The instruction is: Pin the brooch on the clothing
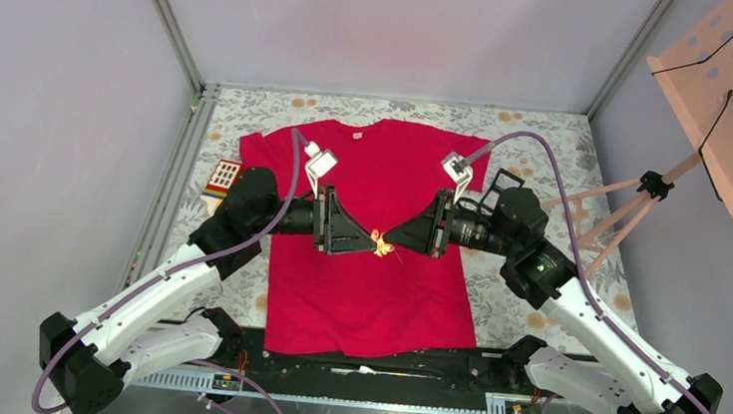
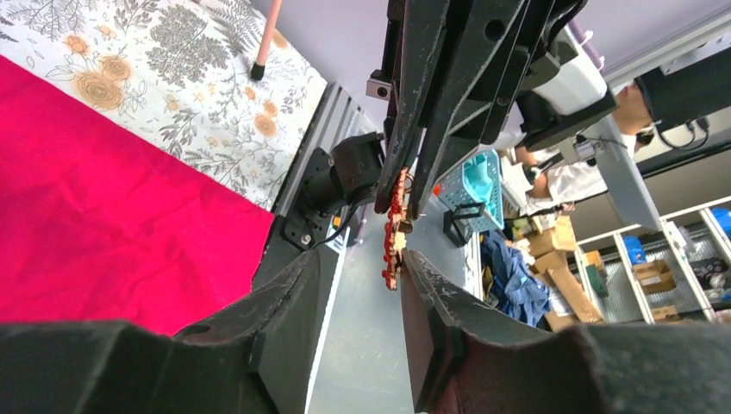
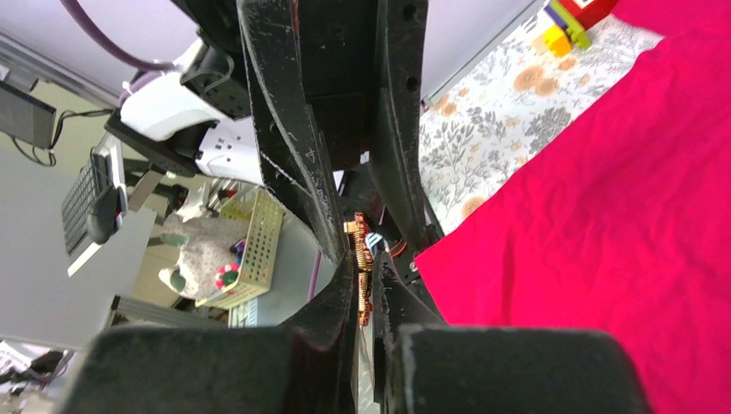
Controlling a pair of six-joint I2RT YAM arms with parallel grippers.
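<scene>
Right gripper: your right gripper (image 3: 363, 285) is pinching the brooch (image 3: 359, 254) edge-on, with its two fingers pressing almost together on it.
Left gripper: your left gripper (image 2: 360, 259) is pointing in from the opposite side with its fingers spread apart, one on each side of the brooch. The brooch is sitting close to one finger, and you cannot tell whether they are touching.
Brooch: it is hanging between the two meeting grippers, over the middle of the shirt (image 1: 360, 297).
Shirt: it is lying spread out and lightly wrinkled, with its neck pointing toward the far edge and its hem reaching the near edge.
Tablecloth: the tablecloth (image 1: 548, 148) is showing past the shirt along the left, right and far edges.
</scene>
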